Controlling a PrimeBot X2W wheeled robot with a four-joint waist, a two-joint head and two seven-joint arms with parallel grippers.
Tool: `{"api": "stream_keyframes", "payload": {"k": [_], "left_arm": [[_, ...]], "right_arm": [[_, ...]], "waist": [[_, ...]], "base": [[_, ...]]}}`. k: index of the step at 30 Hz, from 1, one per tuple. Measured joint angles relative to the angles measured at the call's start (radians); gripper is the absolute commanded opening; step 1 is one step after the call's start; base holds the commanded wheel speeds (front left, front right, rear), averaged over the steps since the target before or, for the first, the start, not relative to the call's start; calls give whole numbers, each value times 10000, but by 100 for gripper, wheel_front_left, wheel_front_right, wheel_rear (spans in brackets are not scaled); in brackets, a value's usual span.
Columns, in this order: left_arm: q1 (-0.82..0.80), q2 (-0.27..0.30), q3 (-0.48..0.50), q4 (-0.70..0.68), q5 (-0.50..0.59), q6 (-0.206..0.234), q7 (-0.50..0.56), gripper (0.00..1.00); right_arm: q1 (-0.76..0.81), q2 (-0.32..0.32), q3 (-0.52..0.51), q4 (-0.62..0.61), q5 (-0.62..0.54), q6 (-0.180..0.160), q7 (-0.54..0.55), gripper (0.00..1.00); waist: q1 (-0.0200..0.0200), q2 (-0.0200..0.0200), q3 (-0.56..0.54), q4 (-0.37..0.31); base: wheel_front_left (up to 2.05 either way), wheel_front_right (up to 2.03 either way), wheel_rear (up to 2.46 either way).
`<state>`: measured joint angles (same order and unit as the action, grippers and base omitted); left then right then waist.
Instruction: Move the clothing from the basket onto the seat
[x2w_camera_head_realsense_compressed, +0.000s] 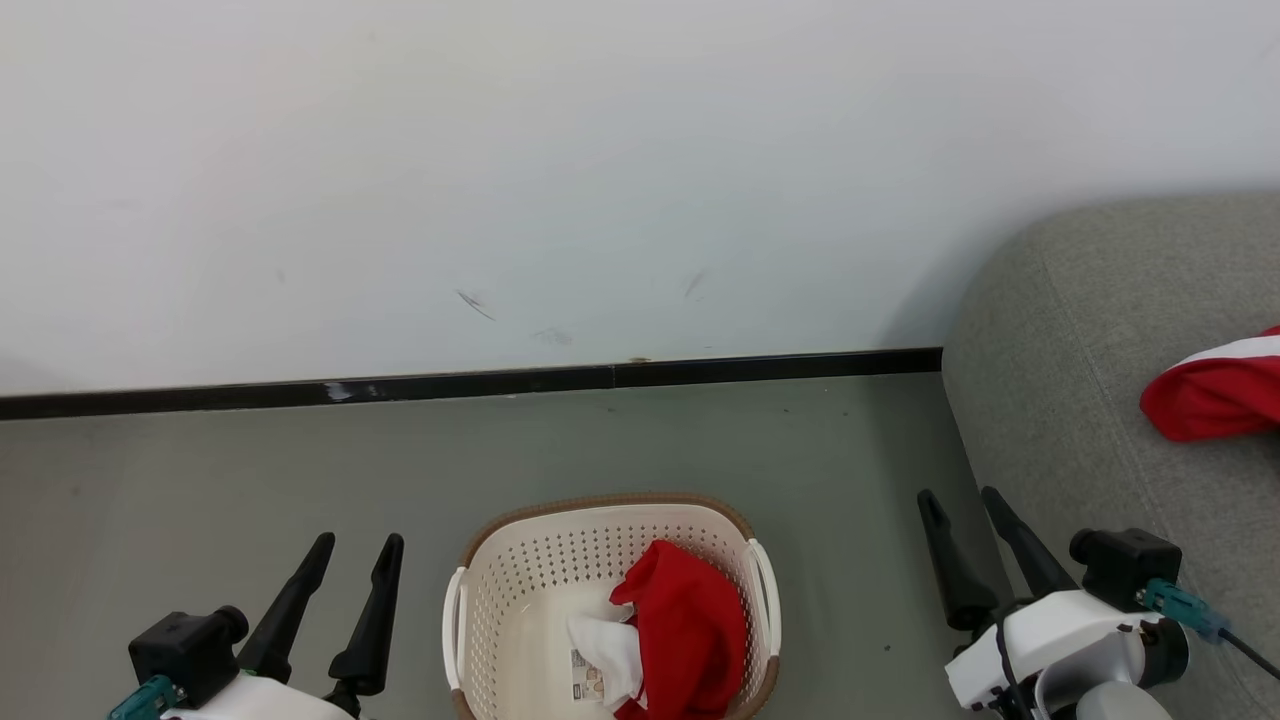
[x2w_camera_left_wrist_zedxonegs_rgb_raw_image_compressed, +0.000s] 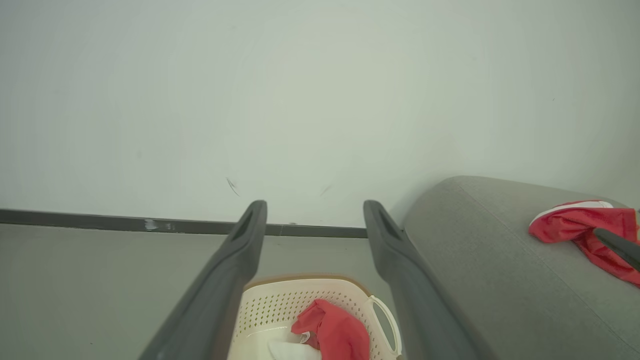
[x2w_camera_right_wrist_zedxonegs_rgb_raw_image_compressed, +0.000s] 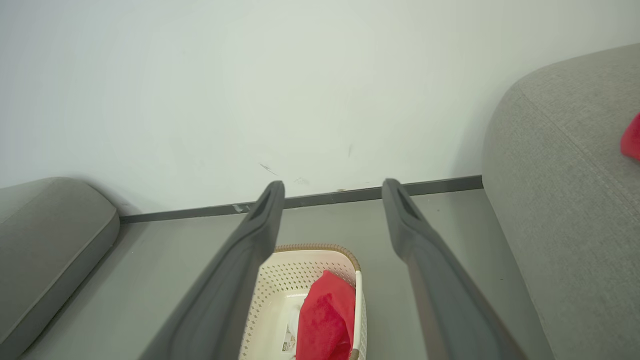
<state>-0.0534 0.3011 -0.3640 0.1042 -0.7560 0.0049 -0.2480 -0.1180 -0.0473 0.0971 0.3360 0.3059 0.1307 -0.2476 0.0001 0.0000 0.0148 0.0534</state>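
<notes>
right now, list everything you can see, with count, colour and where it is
garment in basket: one, red and white, basket's right side
garment on seat: one, red and white, lying on top
basket: one, cream, brown rim, on floor
seat: one, grey, right of basket
cushion: one, grey, far left
floor: one, grey, under basket
wall: one, white, behind
baseboard: one, dark, foot of wall
left end effector: one, dark, open, left of basket
right end effector: one, dark, open, between basket and seat
</notes>
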Motion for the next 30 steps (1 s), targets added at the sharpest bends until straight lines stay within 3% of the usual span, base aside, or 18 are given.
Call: {"api": "stream_keyframes", "payload": {"k": [16, 30], "left_arm": [[31, -40, 259, 151, 4, -6, -2, 100], [19, -31, -73, 203, 98, -316, 17, 100]], "right_arm": [[336, 23, -176, -633, -368, 0, 0, 100], [829, 38, -485, -1007, -378, 0, 0, 100]], "waist": [[0, 0, 152, -214], [0, 0, 637, -402]], "base": [[0, 0, 0], [0, 0, 0]]}}
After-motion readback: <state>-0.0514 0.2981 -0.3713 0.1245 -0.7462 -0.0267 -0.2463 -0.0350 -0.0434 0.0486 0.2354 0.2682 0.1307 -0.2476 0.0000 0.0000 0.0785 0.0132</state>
